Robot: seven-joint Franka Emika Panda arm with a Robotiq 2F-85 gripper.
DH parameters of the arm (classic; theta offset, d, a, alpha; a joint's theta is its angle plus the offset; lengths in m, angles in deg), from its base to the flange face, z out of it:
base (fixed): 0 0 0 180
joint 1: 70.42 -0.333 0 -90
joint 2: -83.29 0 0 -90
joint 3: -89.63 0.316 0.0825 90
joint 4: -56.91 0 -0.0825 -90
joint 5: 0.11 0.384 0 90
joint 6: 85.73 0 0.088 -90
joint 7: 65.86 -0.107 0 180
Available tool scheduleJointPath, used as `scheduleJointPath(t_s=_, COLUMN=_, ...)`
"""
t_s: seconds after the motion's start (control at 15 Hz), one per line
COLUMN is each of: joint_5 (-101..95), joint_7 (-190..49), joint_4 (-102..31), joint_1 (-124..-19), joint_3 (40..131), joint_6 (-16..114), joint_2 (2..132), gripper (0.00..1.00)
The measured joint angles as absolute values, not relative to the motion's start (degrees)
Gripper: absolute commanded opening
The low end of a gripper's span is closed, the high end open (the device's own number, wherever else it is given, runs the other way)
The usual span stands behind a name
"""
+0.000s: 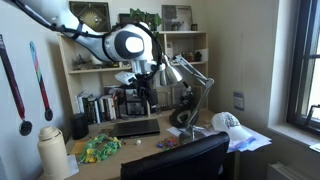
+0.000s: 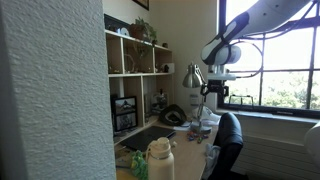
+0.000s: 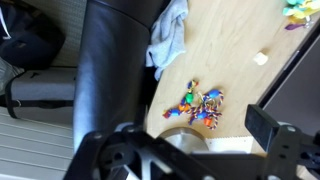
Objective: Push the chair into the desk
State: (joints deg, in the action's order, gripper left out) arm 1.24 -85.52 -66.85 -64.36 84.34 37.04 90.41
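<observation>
The black chair point(image 1: 175, 160) stands at the near edge of the light-wood desk point(image 1: 150, 145), with only its backrest top in view. In an exterior view the chair point(image 2: 229, 140) sits beside the desk end. In the wrist view the dark backrest point(image 3: 115, 70) runs along the tan desk top point(image 3: 235, 50). My gripper point(image 1: 140, 100) hangs in the air above the desk, higher than the chair and apart from it. It also shows in an exterior view point(image 2: 215, 95). In the wrist view its fingers point(image 3: 190, 150) are spread wide with nothing between them.
A wooden bookshelf point(image 1: 90, 50) stands behind the desk. A desk lamp point(image 1: 190, 75), a white cap point(image 1: 227, 122) and a pale bottle point(image 1: 55, 150) stand on the desk. A colourful toy point(image 3: 200, 105) and a grey cloth point(image 3: 168, 35) lie near the chair. A black bag point(image 3: 30, 45) sits on the floor.
</observation>
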Motion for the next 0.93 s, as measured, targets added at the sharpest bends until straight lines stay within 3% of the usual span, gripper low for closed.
scheduleJointPath(t_s=0.47, joint_5=1.25, joint_7=-85.41, joint_4=-63.89, joint_1=-65.25, joint_3=87.59, joint_6=30.05, joint_2=101.58, gripper=1.00)
scheduleJointPath(t_s=0.93, joint_5=2.41, joint_7=-84.31, joint_4=-64.00, joint_1=-65.94, joint_3=87.73, joint_6=30.68, joint_2=103.65, gripper=1.00)
